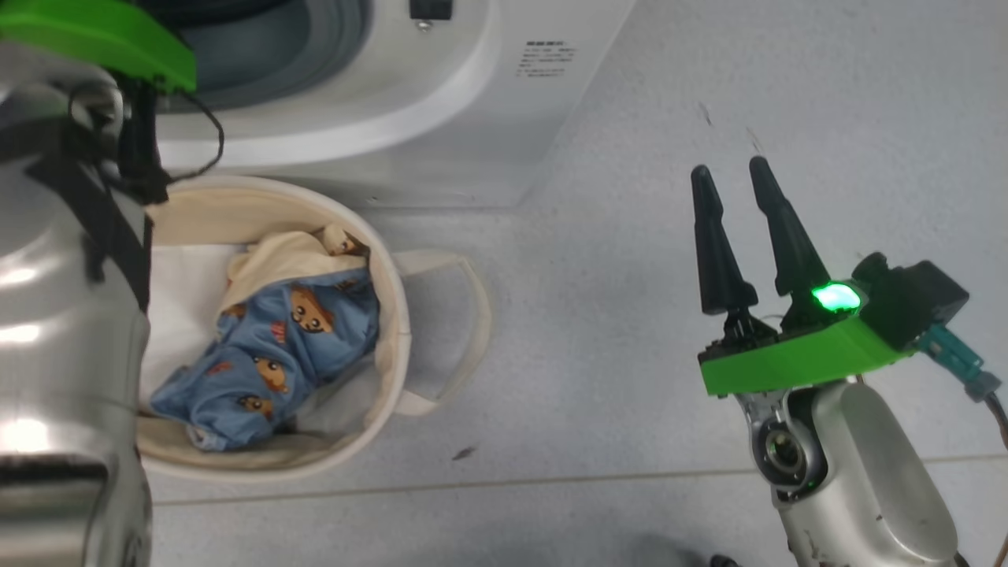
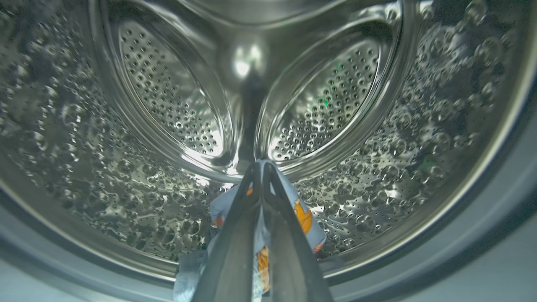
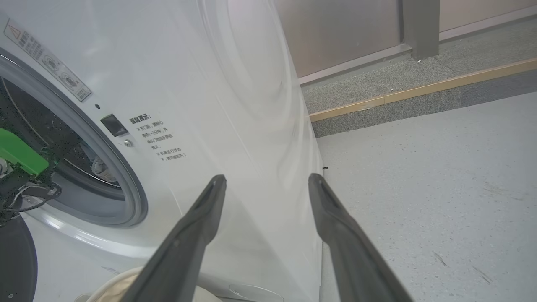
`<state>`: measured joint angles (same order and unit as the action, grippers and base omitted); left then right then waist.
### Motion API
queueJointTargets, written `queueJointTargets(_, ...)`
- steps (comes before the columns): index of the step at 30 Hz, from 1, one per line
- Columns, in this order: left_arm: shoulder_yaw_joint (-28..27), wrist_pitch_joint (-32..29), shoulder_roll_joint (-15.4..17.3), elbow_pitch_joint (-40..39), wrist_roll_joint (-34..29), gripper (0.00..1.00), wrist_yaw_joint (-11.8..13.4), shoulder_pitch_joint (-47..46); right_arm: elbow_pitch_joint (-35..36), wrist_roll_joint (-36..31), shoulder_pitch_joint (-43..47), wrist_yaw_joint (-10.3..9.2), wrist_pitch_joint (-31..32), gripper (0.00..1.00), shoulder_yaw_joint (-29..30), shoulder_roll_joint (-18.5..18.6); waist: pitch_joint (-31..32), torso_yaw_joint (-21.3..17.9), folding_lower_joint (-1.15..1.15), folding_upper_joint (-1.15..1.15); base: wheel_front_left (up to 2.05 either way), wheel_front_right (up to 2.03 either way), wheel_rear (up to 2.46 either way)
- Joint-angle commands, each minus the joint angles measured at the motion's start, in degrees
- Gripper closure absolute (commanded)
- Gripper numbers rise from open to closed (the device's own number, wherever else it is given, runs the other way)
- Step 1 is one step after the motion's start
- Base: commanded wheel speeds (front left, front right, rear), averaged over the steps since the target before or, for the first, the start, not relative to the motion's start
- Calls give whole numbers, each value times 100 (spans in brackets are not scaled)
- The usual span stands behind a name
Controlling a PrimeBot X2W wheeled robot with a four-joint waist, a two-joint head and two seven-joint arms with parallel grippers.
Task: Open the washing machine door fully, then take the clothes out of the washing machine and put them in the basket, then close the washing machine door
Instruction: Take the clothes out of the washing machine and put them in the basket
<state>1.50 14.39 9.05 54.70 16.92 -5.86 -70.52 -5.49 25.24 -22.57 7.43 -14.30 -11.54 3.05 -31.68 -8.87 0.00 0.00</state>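
Left gripper (image 2: 260, 167) deep in the drum (image 2: 168, 105), fingers (image 2: 235, 239) pinched tight on light blue clothes (image 2: 305, 218) printed with orange cartoon figures; right gripper (image 1: 731, 175) spread wide and empty, above the floor (image 1: 630, 236)

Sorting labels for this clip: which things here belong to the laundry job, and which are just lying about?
Job:
washing machine
drum
garment, pinched in left gripper
clothes in basket
right gripper, open over the floor

Lying about:
white sheet in the basket
floor strip
wall panel
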Motion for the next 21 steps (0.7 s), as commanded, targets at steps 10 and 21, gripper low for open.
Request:
queueJointTargets(10, -502, 60, 3, -1789, -212, 100, -22, 1134, 45, -168, 389, 6, -70, 0, -66, -17, 701, 373, 0, 0, 0, 0, 0)
queueJointTargets(21, -860, 61, -291, -3907, -605, 100, -100, 2201, -51, -134, 632, 6, -70, 0, -42, -17, 1284, 528, 0, 0, 0, 0, 0)
